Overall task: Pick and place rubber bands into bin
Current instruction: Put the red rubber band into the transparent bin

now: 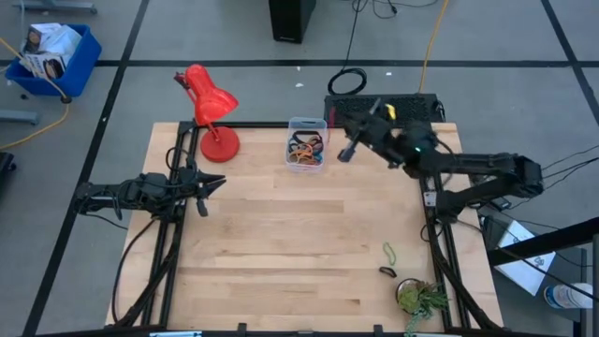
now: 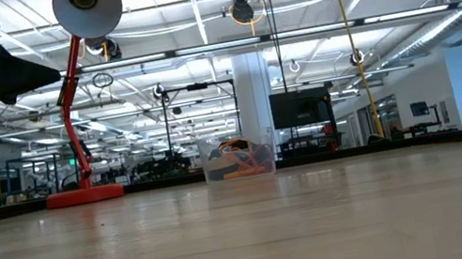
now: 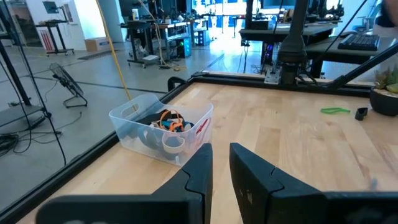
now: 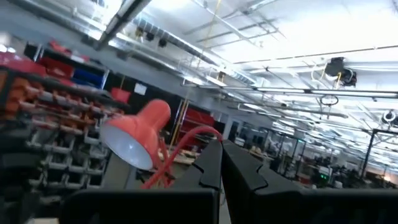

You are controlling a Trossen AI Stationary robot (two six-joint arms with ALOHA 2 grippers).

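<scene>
The clear bin (image 1: pixel 306 145) stands on the table at the far middle and holds several rubber bands, orange, black and blue (image 3: pixel 169 121); it also shows in the low view (image 2: pixel 238 159). A green band (image 1: pixel 389 251) and a black band (image 1: pixel 387 271) lie flat on the table near its right edge; both also show in the left wrist view, the green band (image 3: pixel 335 111) and the black band (image 3: pixel 361 113). My right gripper (image 1: pixel 348 150) is shut, raised just right of the bin, with a red rubber band held at its fingertips (image 4: pixel 219 163). My left gripper (image 1: pixel 211 187) hangs above the table's left side, a narrow gap between its fingers (image 3: pixel 221 163).
A red desk lamp (image 1: pixel 211 108) stands on the table left of the bin. A small potted plant (image 1: pixel 418 298) sits at the near right corner. A black box with cables (image 1: pixel 384 105) lies beyond the far edge. Bare wood lies across the table's middle (image 1: pixel 290 243).
</scene>
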